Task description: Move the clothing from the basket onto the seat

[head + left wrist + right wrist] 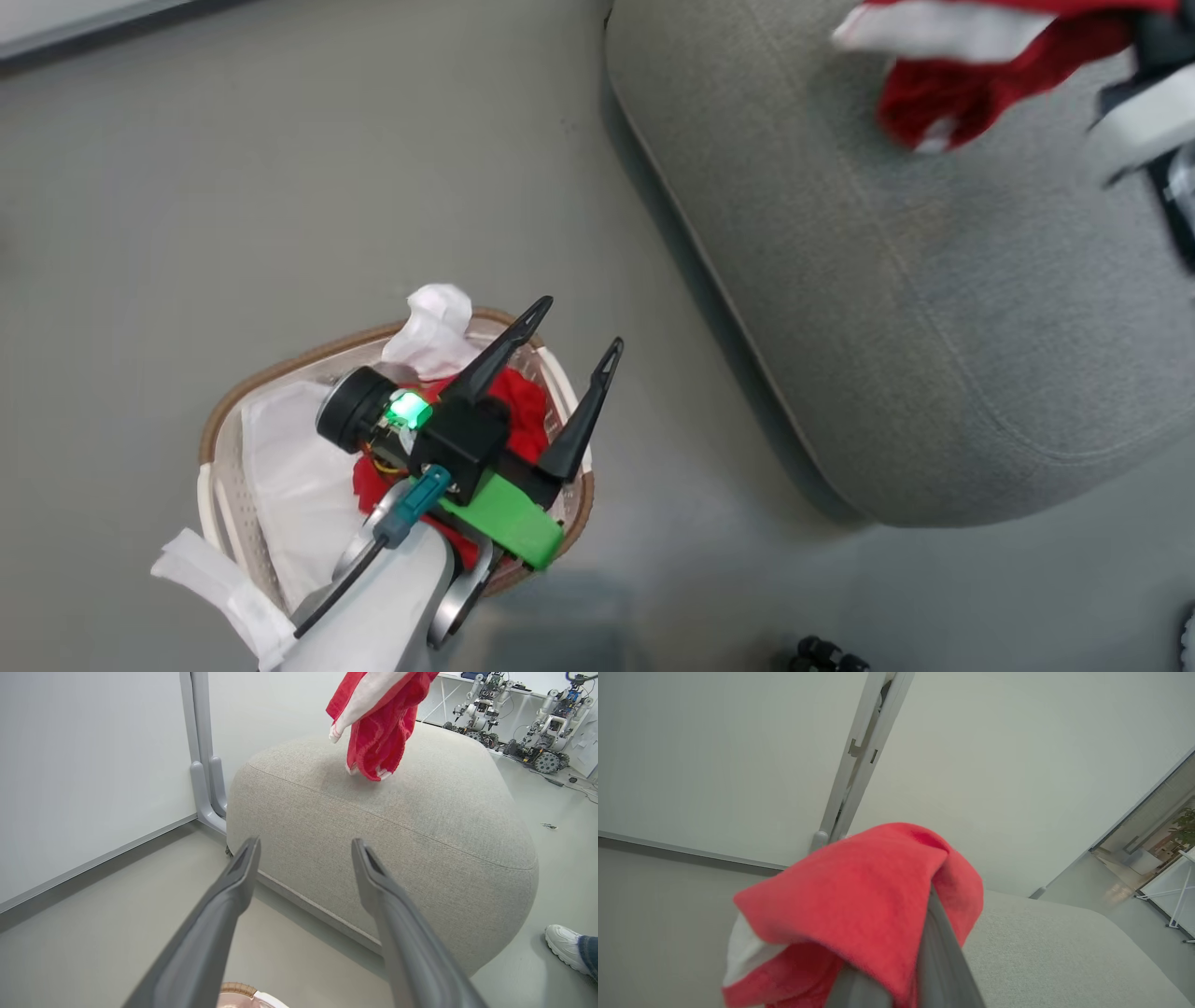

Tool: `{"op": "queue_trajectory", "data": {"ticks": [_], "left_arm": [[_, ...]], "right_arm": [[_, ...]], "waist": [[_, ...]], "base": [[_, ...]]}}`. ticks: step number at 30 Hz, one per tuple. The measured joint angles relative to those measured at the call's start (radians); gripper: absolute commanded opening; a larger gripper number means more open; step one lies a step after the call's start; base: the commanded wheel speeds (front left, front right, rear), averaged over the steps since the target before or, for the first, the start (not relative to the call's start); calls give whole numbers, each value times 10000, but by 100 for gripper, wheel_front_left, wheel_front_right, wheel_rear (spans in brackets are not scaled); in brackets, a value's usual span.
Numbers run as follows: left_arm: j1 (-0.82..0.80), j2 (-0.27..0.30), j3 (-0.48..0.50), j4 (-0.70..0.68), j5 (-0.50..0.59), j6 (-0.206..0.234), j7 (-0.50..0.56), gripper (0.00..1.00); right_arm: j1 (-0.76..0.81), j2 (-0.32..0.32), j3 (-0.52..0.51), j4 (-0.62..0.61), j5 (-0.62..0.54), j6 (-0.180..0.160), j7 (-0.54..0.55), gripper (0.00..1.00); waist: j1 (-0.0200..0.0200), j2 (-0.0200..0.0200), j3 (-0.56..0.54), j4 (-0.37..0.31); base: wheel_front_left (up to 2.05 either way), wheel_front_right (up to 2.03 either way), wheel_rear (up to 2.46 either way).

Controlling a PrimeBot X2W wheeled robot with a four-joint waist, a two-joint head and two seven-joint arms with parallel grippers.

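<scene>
Hanging lengthwise-down over seat (420, 826), red garment (378, 732) pinched in right hand (920, 961); left hand (579, 325) spread wide, empty, above basket (280, 371).

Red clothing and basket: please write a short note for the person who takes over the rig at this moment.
Left gripper: open, empty, above the oval white perforated plastic basket with brown woven rim.
Right gripper: shut on a soft red garment with white trim, hanging over the large grey fabric seat.
Done: that one garment is out of the basket, not yet released.
Left: release it on the seat, then move the red clothing in the basket.
</scene>
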Motion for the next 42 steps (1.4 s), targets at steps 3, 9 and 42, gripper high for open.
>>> {"op": "queue_trajectory", "data": {"ticks": [3, 9, 42], "left_arm": [[-131, 42, -142, -224, 109, 0, 2, 100], [-538, 134, -351, -602, 420, 2, 52, 100], [-937, -21, -349, -614, 500, 155, 17, 100]], "right_arm": [[-1108, -604, -142, 548, 230, 0, 282, 0], [-2620, -1875, -554, 1208, 58, 0, 713, 0], [-669, -514, -2426, 3601, -1709, 0, -255, 100]], "waist": [[0, 0, 338, 246], [0, -1, 1099, 819], [1, -1, 2163, 2348]], "base": [[0, 0, 0], [0, 0, 0], [0, 0, 0]]}}
